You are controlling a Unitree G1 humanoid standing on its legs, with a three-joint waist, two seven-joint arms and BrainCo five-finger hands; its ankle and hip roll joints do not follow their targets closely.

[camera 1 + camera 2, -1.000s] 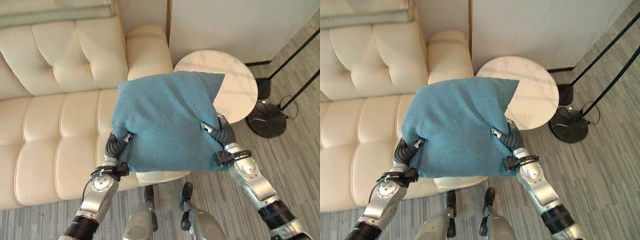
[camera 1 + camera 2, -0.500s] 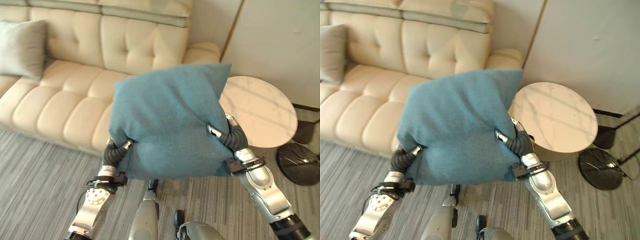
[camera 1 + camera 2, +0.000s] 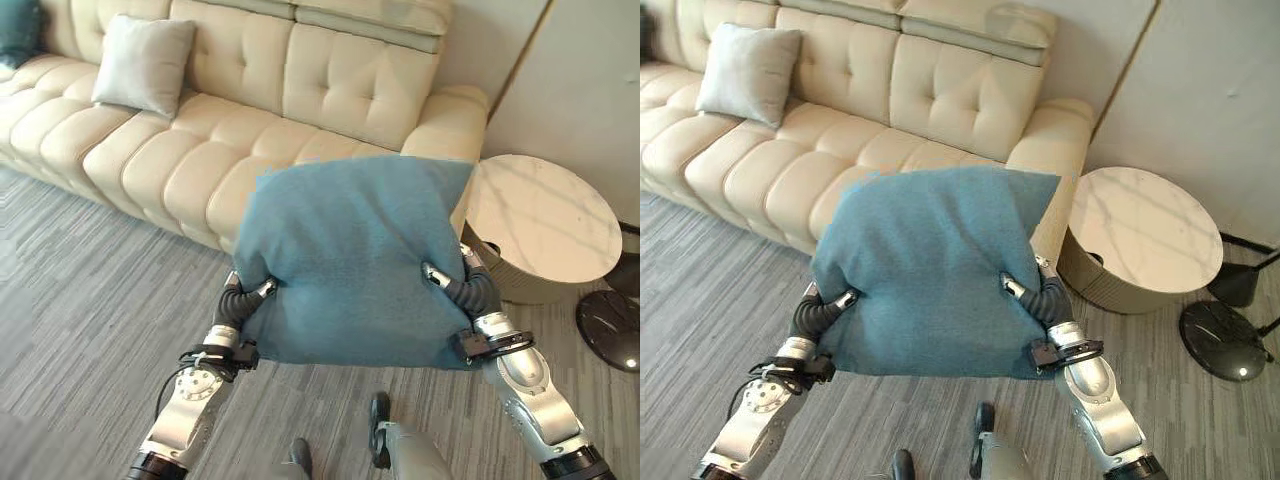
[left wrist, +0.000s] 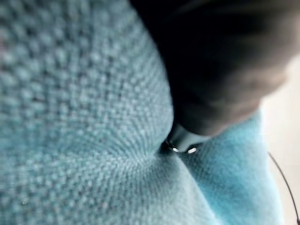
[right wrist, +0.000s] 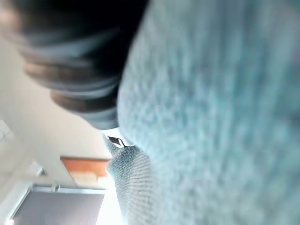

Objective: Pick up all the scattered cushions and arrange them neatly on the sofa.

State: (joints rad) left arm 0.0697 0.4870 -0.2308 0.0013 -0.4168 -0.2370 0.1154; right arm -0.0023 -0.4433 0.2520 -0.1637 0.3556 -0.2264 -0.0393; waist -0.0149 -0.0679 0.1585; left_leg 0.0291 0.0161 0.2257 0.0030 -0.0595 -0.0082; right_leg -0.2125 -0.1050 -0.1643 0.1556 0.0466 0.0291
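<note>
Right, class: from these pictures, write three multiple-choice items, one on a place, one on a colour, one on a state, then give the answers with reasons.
1. Where is the light grey cushion?
A. On the sofa seat, leaning against the backrest
B. On the round table
C. On the floor

2. What colour is the cushion that the robot carries?
A. Red
B. Teal blue
C. Yellow

3. How is the carried cushion held?
A. Lying on the floor
B. In one hand only
C. Between both hands, off the floor

Answers:
1 A: the grey cushion leans on the cream sofa.
2 B: the teal cushion is plainly blue-green.
3 C: the left hand and the right hand grip its opposite sides, near the round table.
</note>
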